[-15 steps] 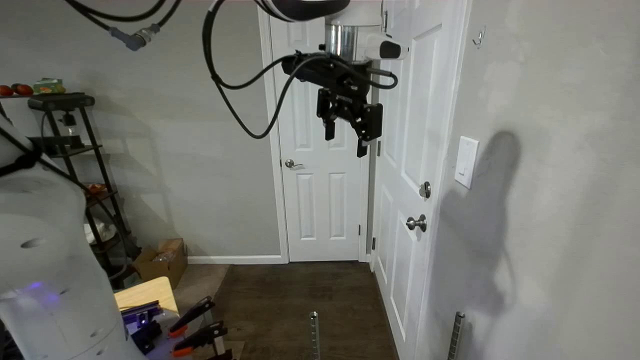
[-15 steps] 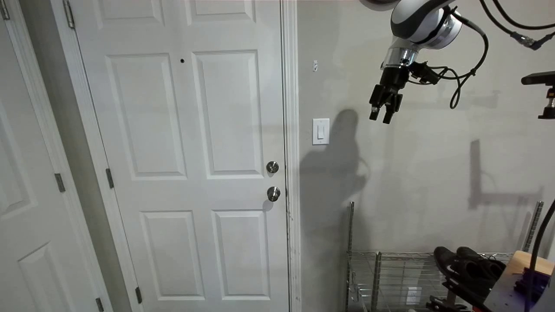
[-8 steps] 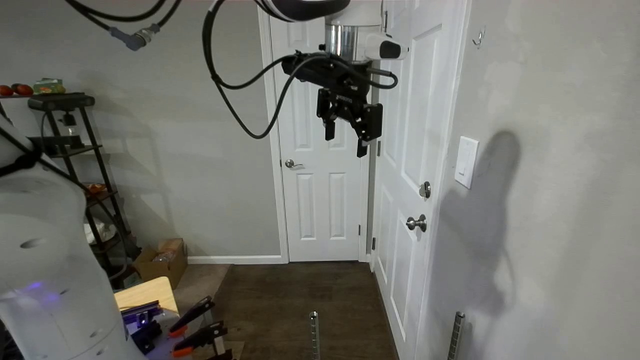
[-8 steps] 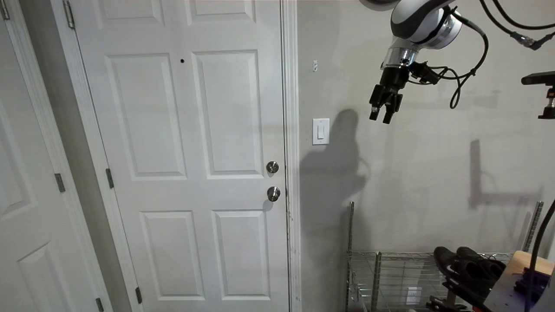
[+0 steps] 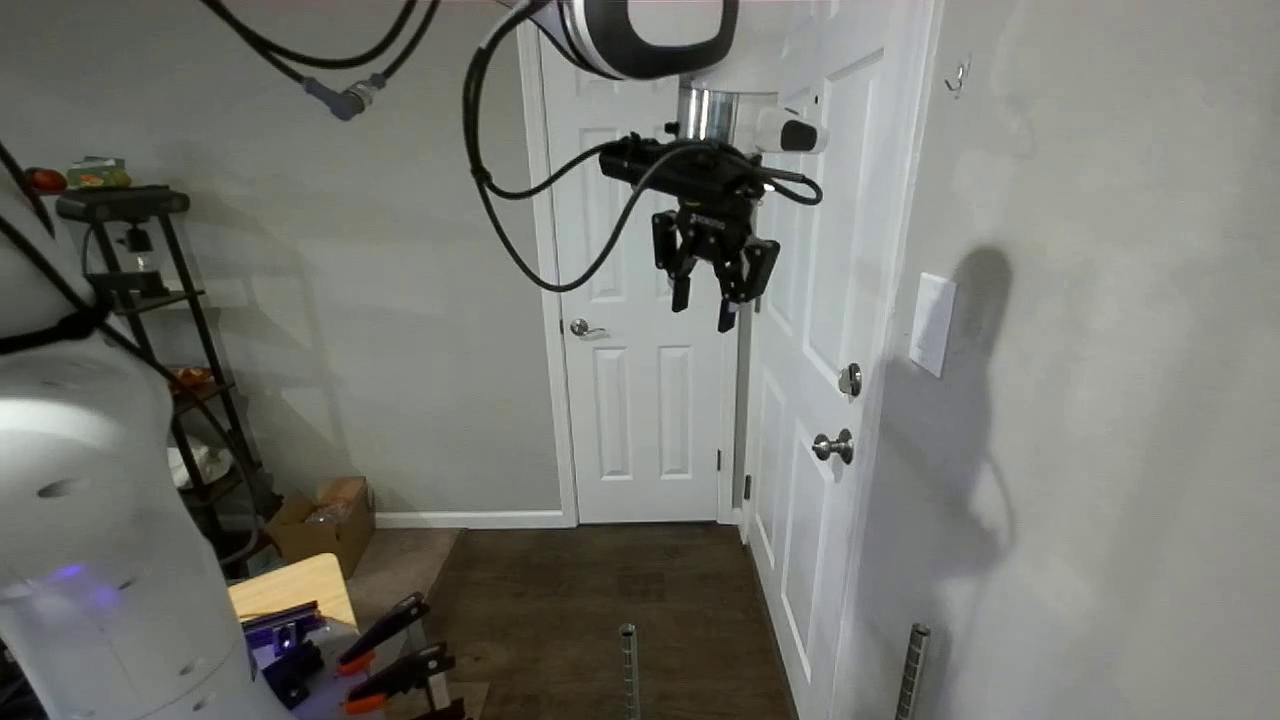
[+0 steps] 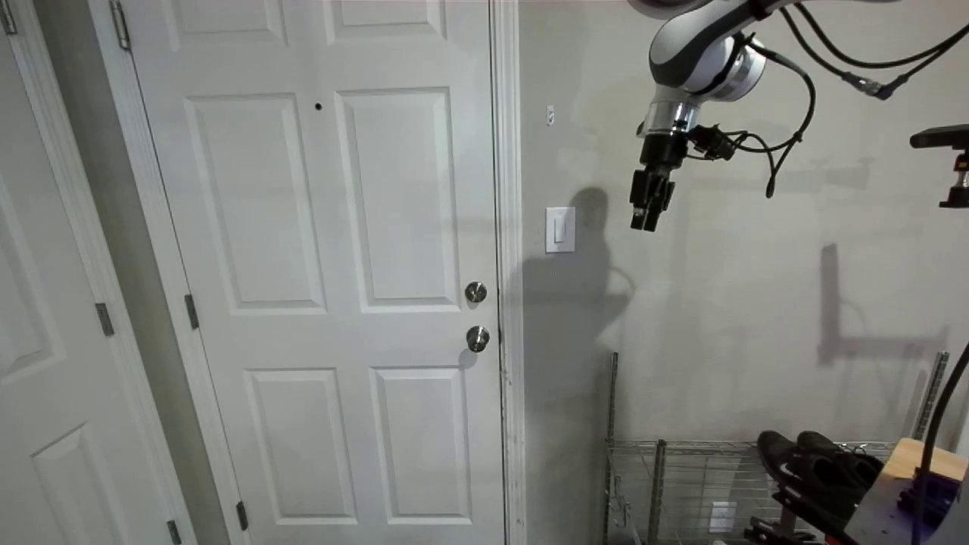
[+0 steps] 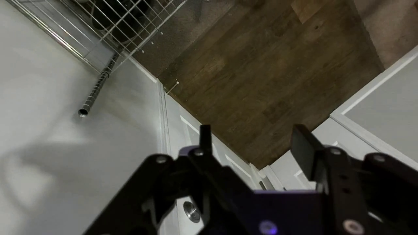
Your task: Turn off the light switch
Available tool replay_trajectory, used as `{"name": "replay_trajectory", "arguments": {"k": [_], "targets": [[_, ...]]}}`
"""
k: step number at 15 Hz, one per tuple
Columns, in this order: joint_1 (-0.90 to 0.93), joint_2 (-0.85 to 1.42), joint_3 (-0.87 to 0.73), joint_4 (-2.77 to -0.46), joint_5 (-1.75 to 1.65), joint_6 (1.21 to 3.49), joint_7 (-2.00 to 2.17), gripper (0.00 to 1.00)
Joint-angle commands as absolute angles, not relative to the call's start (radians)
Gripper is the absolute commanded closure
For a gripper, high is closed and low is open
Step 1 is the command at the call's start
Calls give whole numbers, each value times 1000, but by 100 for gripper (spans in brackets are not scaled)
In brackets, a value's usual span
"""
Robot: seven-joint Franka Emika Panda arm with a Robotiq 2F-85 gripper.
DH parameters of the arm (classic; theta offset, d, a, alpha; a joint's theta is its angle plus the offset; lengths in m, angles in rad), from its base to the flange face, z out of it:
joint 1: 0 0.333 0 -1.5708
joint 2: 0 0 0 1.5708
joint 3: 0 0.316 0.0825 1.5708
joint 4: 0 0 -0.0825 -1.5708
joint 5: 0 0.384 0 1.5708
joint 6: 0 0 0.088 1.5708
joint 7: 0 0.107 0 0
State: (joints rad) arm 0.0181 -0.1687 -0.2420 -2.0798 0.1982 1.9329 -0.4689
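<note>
The gripper (image 5: 704, 306) hangs spread and empty, I guess because pushing needs no grabbing. The light switch (image 6: 560, 229) sits apart from it.

Open air seems to lie between tool (image 5: 704, 308) and light switch (image 6: 560, 230), the wire rack (image 6: 656, 488) standing below

The light switch (image 6: 560, 230) is plain white, paler than the light grey wall (image 6: 727, 318); the door (image 6: 405, 335) is white too (its knob (image 6: 478, 338) silver). The gripper (image 5: 704, 304) is black, the floor (image 7: 277, 85) dark brown with wood grain. The shoes (image 6: 778, 452), seen only dimly, look black.
</note>
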Motion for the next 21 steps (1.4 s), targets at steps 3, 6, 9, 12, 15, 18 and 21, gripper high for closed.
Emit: {"name": "replay_trajectory", "arguments": {"k": [3,6,9,12,15,18,21], "targets": [[-28,34,-200,-1905,243,1934,-601,80],[-56,103,-173,-1843,225,1957,-583,94],[-86,151,-147,-1803,236,1996,-594,98],[-107,188,-125,-1784,227,2095,-569,95],[-119,213,-111,-1778,212,2211,-521,93],[-120,229,-112,-1783,182,2301,-445,95],[-121,249,-109,-1778,182,2370,-372,95]]}}
